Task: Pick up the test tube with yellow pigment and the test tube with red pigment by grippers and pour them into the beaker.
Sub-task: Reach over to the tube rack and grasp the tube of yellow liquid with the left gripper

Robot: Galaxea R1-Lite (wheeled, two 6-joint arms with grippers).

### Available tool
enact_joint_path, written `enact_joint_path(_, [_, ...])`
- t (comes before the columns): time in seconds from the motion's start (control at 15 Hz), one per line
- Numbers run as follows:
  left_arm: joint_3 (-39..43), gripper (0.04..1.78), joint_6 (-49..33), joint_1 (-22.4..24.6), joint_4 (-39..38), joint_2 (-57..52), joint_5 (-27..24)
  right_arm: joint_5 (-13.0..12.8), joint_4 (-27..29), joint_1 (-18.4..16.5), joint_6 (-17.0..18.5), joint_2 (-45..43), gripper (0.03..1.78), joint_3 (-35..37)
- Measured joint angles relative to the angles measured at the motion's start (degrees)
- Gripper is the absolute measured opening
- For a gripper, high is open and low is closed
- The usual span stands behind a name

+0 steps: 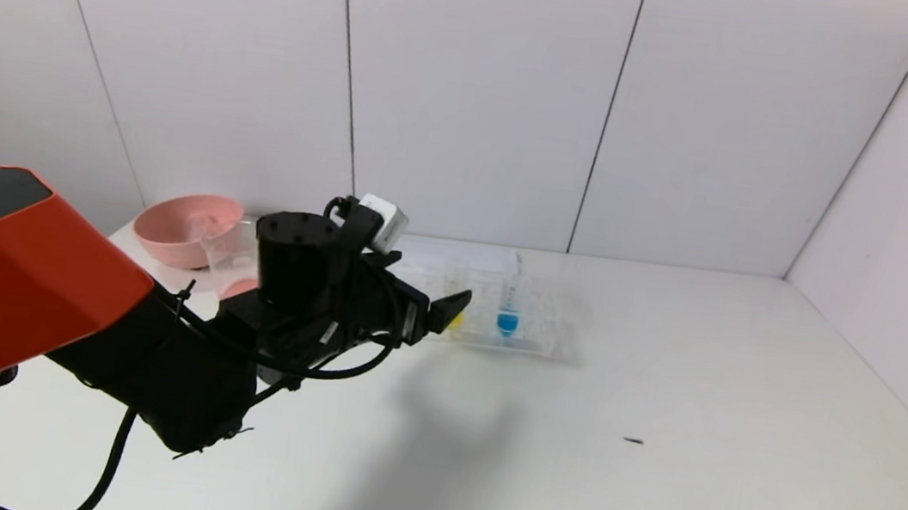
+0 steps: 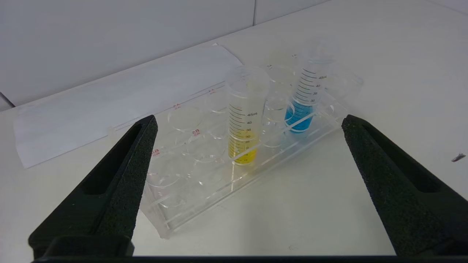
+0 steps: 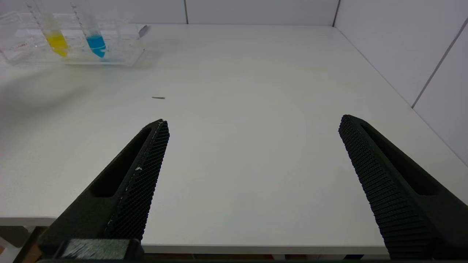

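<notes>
Fingers (image 2: 144, 146) of left gripper (image 2: 248, 122) spread wide, empty, facing yellow tube (image 2: 244, 120)

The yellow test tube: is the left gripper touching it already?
Apart. In the left wrist view the left gripper is open, and the test tube with yellow pigment stands beyond both fingertips, in the rack.

The white table (image 1: 663, 385) carries a clear tube rack (image 1: 498, 317); left of the rack stand a beaker (image 1: 228, 258) and a pink bowl (image 1: 185, 226), a white sheet (image 2: 109, 98) behind it.
</notes>
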Motion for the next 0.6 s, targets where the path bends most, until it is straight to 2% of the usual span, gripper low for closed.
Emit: enact_joint_path(0.6, [-10.1, 1.76, -0.1, 0.5, 6.6, 5.2, 0.7, 0.0, 0.0, 0.0, 0.0, 0.0, 1.7, 0.0])
